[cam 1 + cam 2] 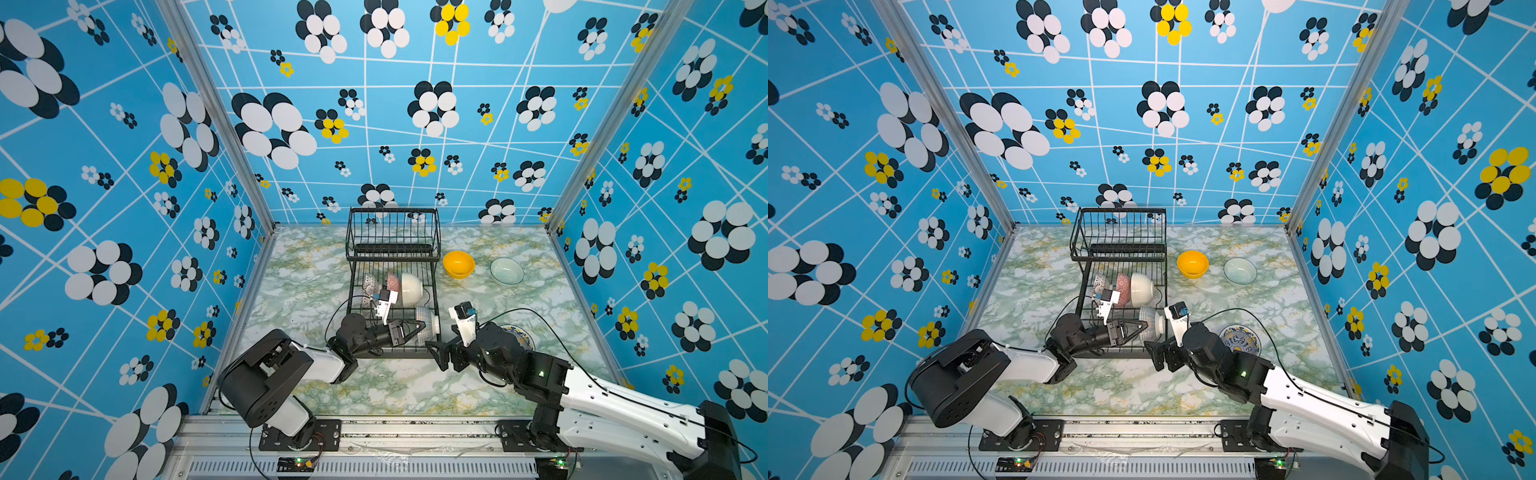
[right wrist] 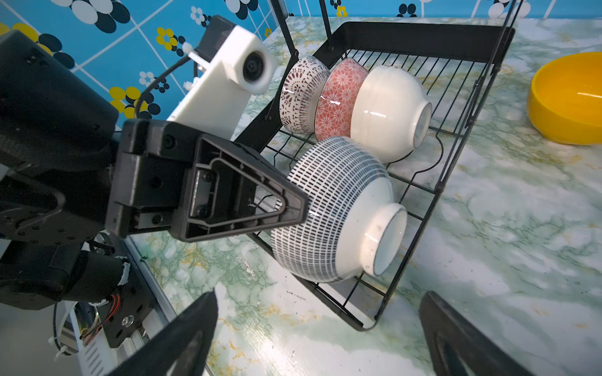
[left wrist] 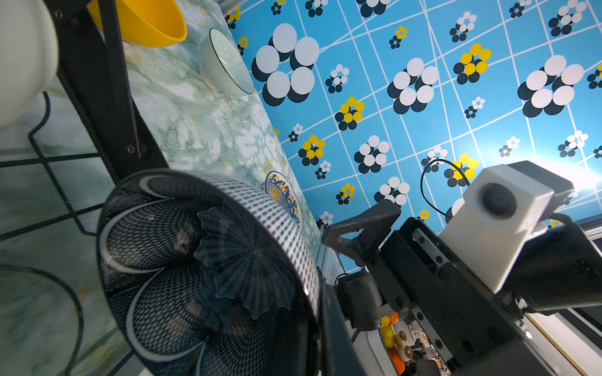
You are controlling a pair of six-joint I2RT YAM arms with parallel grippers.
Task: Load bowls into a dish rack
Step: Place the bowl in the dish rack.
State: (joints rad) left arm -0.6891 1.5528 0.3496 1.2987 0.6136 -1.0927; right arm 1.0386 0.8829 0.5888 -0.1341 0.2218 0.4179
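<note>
Gripping the dashed navy bowl (image 2: 335,208) by its rim, the tightly closed left gripper (image 2: 299,208) holds it on edge in the dish rack (image 1: 392,232), mid-frame. Three racked bowls (image 2: 338,101) stand behind it. The right gripper (image 1: 439,353) hangs wide open, empty. Left to load, right of the rack: the yellow bowl (image 1: 458,264), pale green bowl (image 1: 506,271) and blue-yellow bowl (image 1: 1239,338).

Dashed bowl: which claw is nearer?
Left. The left claw is shut on the rim of the dashed bowl; the right claw is open, apart, just outside the rack.
</note>
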